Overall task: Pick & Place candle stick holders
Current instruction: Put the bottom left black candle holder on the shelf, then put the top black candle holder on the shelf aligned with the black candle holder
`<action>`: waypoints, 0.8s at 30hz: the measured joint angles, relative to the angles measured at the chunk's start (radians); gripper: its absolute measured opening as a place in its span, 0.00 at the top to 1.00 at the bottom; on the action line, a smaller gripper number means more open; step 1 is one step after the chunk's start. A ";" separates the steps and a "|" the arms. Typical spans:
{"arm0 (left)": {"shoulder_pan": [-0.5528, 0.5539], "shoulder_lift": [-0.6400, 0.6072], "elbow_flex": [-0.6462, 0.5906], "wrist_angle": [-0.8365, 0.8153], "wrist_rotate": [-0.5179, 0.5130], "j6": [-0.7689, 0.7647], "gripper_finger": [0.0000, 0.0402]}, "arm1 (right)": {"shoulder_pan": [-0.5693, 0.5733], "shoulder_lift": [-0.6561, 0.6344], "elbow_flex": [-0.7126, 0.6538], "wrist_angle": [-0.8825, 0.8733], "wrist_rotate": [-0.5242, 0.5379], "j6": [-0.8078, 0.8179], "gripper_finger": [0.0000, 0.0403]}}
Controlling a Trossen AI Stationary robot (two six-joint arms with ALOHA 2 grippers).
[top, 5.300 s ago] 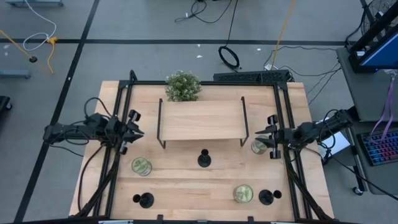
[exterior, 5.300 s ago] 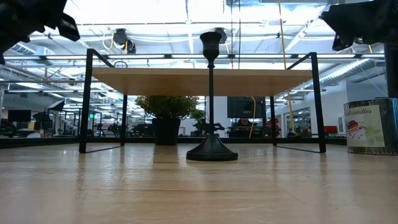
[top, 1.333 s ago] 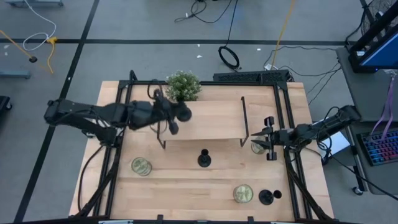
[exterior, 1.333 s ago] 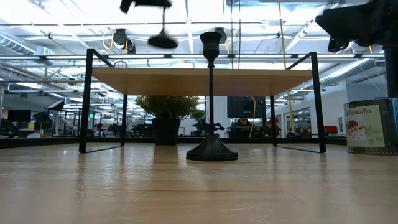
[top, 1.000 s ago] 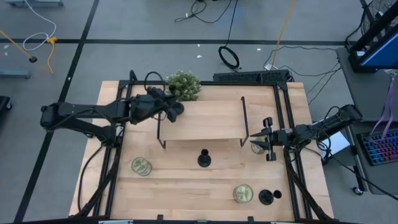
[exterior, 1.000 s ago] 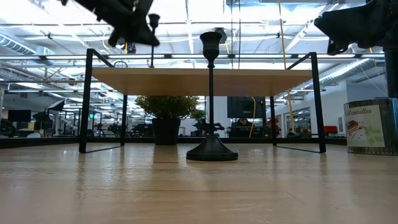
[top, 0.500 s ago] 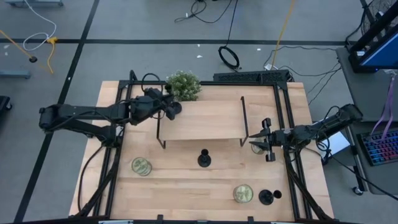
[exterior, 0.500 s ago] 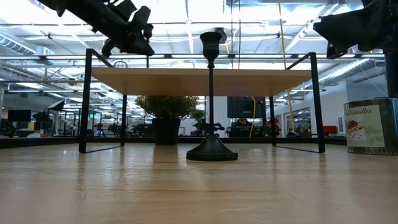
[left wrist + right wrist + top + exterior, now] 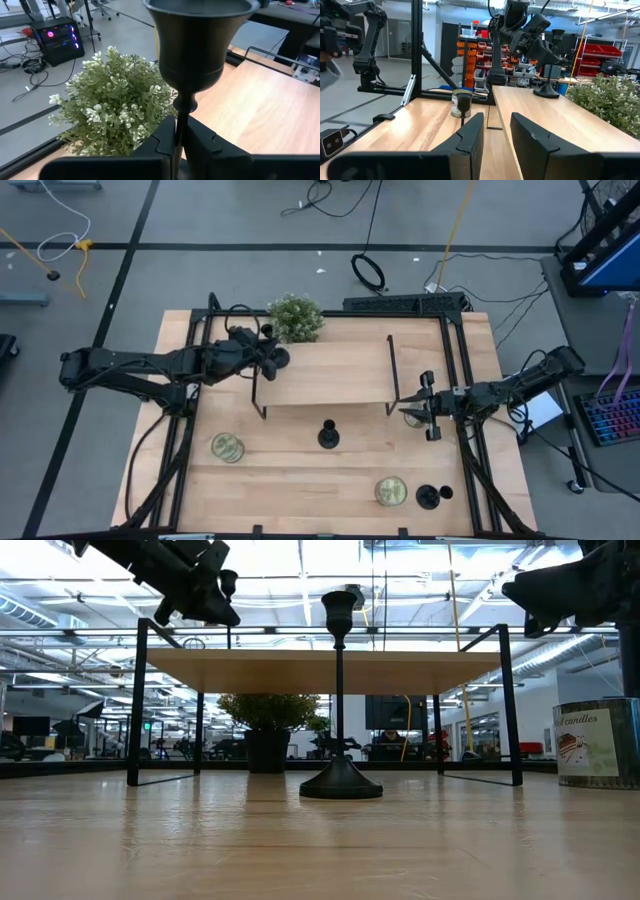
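Observation:
My left gripper [image 9: 268, 358] is shut on one black candle stick holder [image 9: 200, 35] over the far left corner of the wooden shelf [image 9: 325, 372], next to the green plant [image 9: 294, 318]. It also shows in the low view [image 9: 228, 585] and the right wrist view [image 9: 545, 80]. A second holder [image 9: 328, 436] stands on its disc base on the table in front of the shelf. A third holder [image 9: 430, 497] stands near the front right. My right gripper [image 9: 405, 412] is open and empty by the shelf's right legs. My left gripper pinches the holder's thin stem [image 9: 179, 125] between its two fingers, just below the cup. The fingers come level from the table's left and lie across the stem. The holder stands upright. Its disc base [image 9: 546, 92] is at the shelf top; whether it touches, I cannot tell.
Round candle tins [image 9: 598, 745] sit on the table at the left [image 9: 227, 447], the front right [image 9: 390, 491] and under my right gripper. The shelf's black legs [image 9: 137, 705] stand on the table. The black frame rails [image 9: 455, 370] run along both table sides.
My left gripper has carried the holder from the table's front left to the shelf's far left corner. The holder has stayed upright and the fingers have closed on its stem.

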 joint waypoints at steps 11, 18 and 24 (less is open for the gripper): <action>0.000 0.005 -0.004 -0.072 0.039 -0.014 0.79 | 0.000 0.000 0.000 0.026 0.000 0.020 0.77; -0.015 0.000 -0.001 -0.085 0.035 0.006 0.62 | 0.000 0.040 0.000 0.047 -0.001 0.050 0.72; -0.051 -0.024 -0.001 -0.090 0.032 0.028 0.56 | 0.000 0.121 0.000 0.184 -0.003 0.070 0.61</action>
